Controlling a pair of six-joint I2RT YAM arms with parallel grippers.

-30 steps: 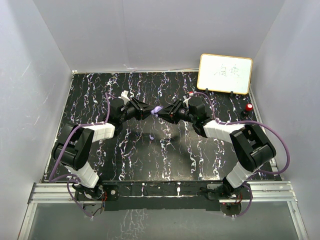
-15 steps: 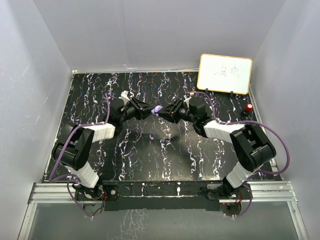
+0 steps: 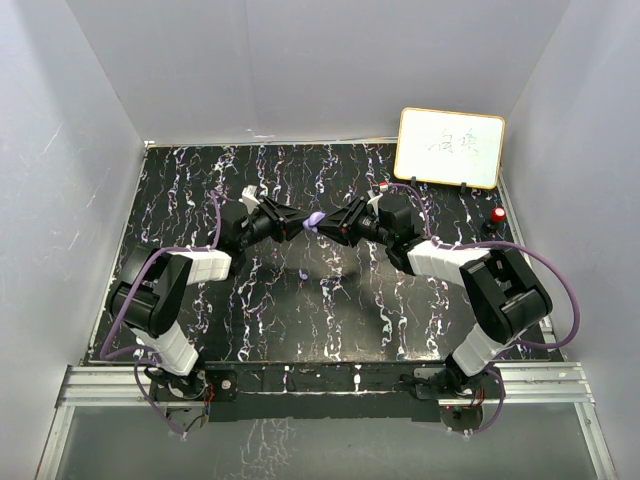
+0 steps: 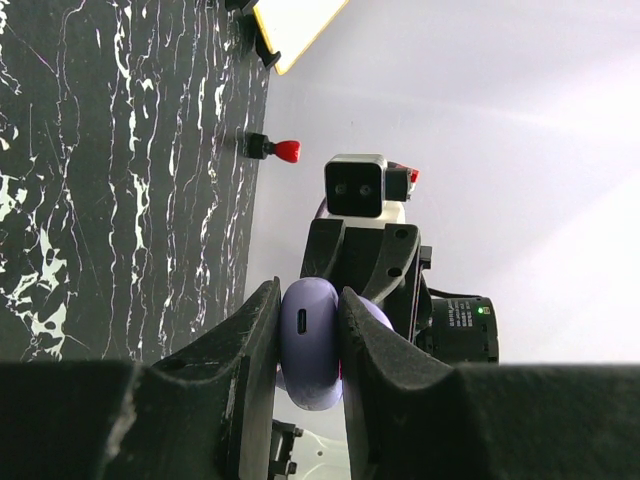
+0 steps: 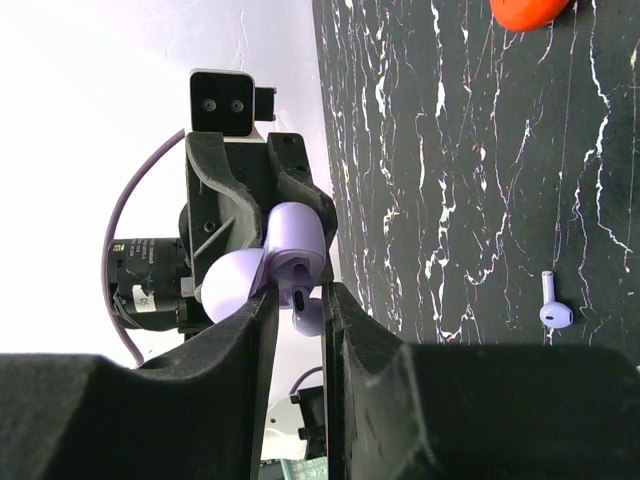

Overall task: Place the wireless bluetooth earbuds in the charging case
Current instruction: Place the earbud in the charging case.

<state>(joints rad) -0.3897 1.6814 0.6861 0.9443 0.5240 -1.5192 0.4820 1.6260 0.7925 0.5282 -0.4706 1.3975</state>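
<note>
The purple charging case is held in the air over the middle of the table, between both grippers. My left gripper is shut on the case body, its charging port facing the left wrist camera. In the right wrist view the case is open, with its lid swung to the left. My right gripper is shut on a purple earbud right at the case's opening. A second purple earbud lies on the table, also in the top view. No red earbud shows.
A red round disc sits at the back right, also in the left wrist view. A small whiteboard stands at the back right corner. White walls close in the black marbled table on three sides.
Both grippers have stayed almost in place, still meeting at the case. Their grips have not changed.
</note>
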